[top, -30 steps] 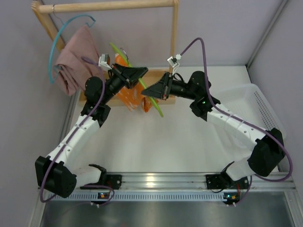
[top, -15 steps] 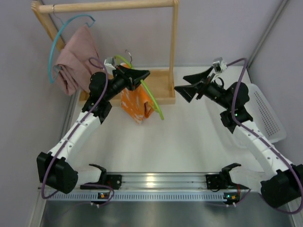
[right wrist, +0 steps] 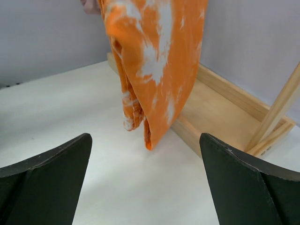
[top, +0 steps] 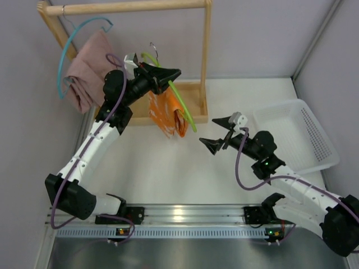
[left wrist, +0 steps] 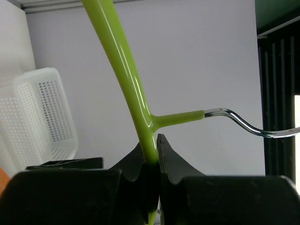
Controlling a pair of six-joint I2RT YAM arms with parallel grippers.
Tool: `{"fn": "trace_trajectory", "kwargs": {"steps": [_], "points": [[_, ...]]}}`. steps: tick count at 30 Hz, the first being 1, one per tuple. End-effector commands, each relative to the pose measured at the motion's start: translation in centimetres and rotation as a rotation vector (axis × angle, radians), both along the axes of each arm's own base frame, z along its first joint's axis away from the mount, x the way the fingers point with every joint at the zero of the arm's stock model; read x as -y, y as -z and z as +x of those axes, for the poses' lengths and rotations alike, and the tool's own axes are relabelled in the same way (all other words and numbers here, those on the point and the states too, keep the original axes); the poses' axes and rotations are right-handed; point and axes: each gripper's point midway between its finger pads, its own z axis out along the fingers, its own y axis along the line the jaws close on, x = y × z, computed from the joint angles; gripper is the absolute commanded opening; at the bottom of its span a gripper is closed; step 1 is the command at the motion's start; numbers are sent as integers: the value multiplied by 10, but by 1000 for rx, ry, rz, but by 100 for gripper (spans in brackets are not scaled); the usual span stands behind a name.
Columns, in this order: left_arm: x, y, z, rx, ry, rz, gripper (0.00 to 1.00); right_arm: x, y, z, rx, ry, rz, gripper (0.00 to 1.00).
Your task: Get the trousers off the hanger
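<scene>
Over the tabletop point(top: 179, 179), beside the rack point(top: 206, 50), the orange trousers point(top: 168, 115) hang from a green hanger point(left wrist: 125, 79), held up so they can be pulled down. Left jaws pinch the hanger; right jaws stand wide, empty, facing the cloth.

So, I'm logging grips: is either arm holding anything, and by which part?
The left fingers are shut on the hanger, gripping its green bar right next to where the hook stem joins. The right fingers are open and hold nothing.

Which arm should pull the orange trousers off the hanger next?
Right, probably: the right gripper is open, facing the orange trousers; the left gripper is shut on the green hanger.
</scene>
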Motion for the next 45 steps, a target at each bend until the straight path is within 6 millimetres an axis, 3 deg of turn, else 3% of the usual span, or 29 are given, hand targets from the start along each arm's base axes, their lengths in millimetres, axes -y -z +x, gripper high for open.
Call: {"fn": "trace_trajectory", "kwargs": {"steps": [1,2,3,5,17,35,45], "points": [[-10,-96,-40,270,32,-121,0,2,-22,14,233,119,11,99],[-9,-102,-43,282,38,-125,0,1,-12,21,221,134,-6,99],[-9,-104,-43,286,36,-127,0,0,-17,23,243,143,12,100],[-9,-108,-43,295,39,-130,0,-4,-7,30,230,151,4,99],[-11,-140,-47,326,37,-164,0,-56,5,34,285,97,-34,99],[-11,-163,-66,353,73,-205,0,-89,-19,82,370,155,-25,99],[-13,-168,-71,357,76,-214,0,-102,-26,92,404,143,-19,99]]}}
